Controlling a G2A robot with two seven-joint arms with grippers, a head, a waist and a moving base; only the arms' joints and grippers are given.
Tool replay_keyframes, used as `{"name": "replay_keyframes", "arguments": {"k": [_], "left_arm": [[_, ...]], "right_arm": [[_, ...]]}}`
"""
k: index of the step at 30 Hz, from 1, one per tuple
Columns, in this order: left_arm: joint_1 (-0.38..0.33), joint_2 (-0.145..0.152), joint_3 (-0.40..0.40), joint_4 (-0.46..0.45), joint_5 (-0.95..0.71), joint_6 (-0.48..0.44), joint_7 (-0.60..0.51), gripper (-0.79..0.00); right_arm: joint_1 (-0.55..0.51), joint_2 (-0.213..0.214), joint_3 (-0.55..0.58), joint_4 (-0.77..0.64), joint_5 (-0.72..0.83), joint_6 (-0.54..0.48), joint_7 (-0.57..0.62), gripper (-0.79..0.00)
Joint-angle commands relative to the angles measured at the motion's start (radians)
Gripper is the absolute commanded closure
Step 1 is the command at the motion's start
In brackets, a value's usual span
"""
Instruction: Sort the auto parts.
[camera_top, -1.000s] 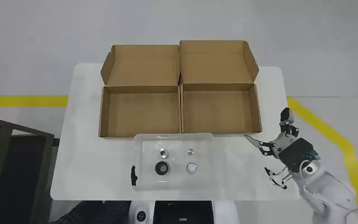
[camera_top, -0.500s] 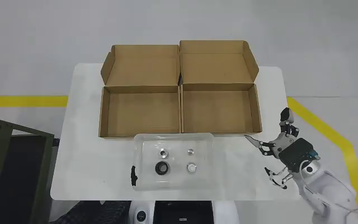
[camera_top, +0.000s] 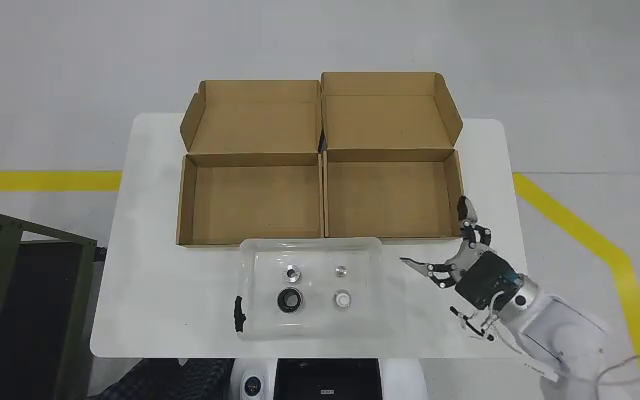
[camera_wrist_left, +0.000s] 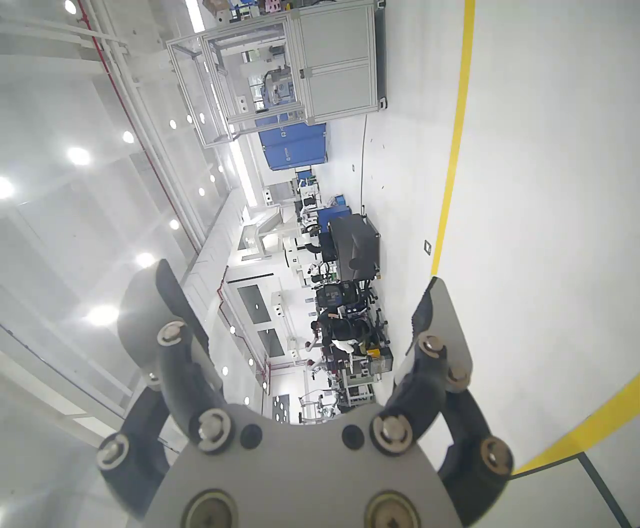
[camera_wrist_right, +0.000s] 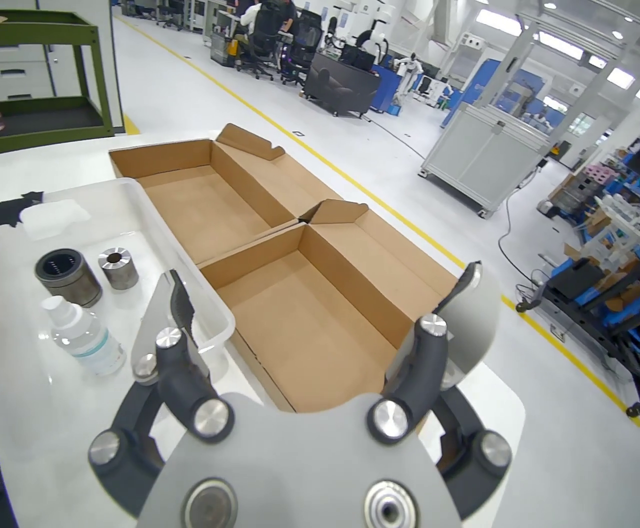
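One box (camera_top: 250, 203) and the box beside it (camera_top: 388, 198) are matt brown cardboard, on a smooth white table (camera_top: 150, 260) with a slight sheen. The tray (camera_top: 315, 322) is clear glossy plastic; the short sleeve (camera_wrist_right: 118, 268) is dull grey metal, the bearing (camera_wrist_right: 67, 276) darker metal, the bottle (camera_wrist_right: 87, 335) clear plastic with a white cap. The right gripper (camera_wrist_right: 322, 280) has brushed metal finger plates on matt black links.
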Motion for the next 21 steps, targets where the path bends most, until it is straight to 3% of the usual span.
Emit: {"name": "replay_keyframes", "arguments": {"k": [1, 21], "left_arm": [[0.0, 0.0, 0.0, 0.0, 0.0, 0.0, 0.0, -0.785], [0.0, 0.0, 0.0, 0.0, 0.0, 0.0, 0.0, -0.785]], "right_arm": [[0.016, 0.001, -0.028, -0.01, -0.006, -0.018, 0.025, -0.785], [0.202, 0.012, -0.348, 0.055, 0.025, -0.305, 0.376, -0.785]]}}
